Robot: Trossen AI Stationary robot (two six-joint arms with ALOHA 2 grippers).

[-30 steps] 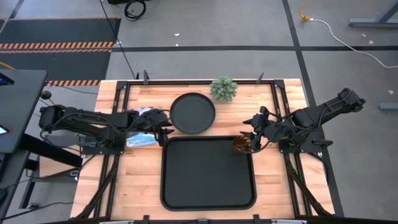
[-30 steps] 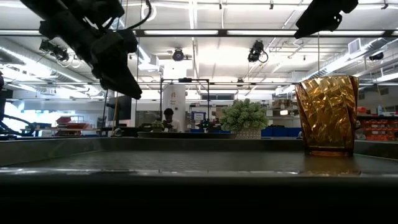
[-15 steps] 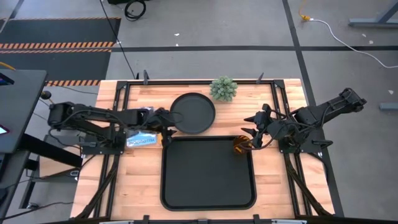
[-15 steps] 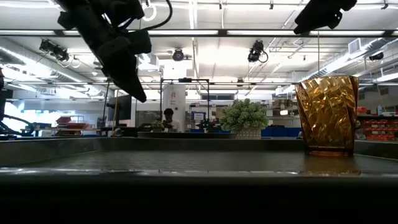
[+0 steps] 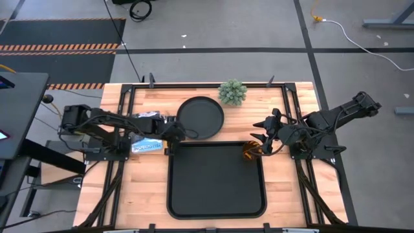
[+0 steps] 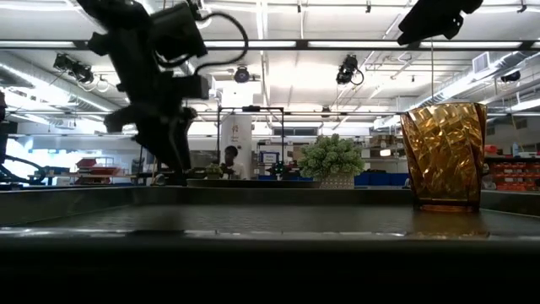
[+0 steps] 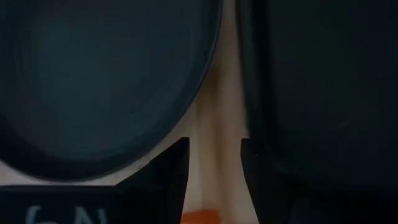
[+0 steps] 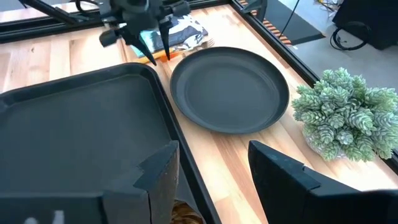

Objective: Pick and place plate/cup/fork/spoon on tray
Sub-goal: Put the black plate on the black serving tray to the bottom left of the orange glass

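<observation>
The black tray lies at the table's near middle. The amber cup stands upright in its far right corner, also seen in the low view. The round black plate rests on the table just beyond the tray. My left gripper is open and low over the strip of table between plate and tray. An orange handle lies between its fingers; fork or spoon, I cannot tell. My right gripper is open and empty, above and beside the cup.
A small green plant stands at the far edge, right of the plate. A blue and white packet lies left of the tray, under my left arm. Black frame rails run along the table's left and right sides.
My left gripper has gone down, to the gap between plate and tray. My right gripper has drawn back a little from the cup, which stays upright on the tray.
</observation>
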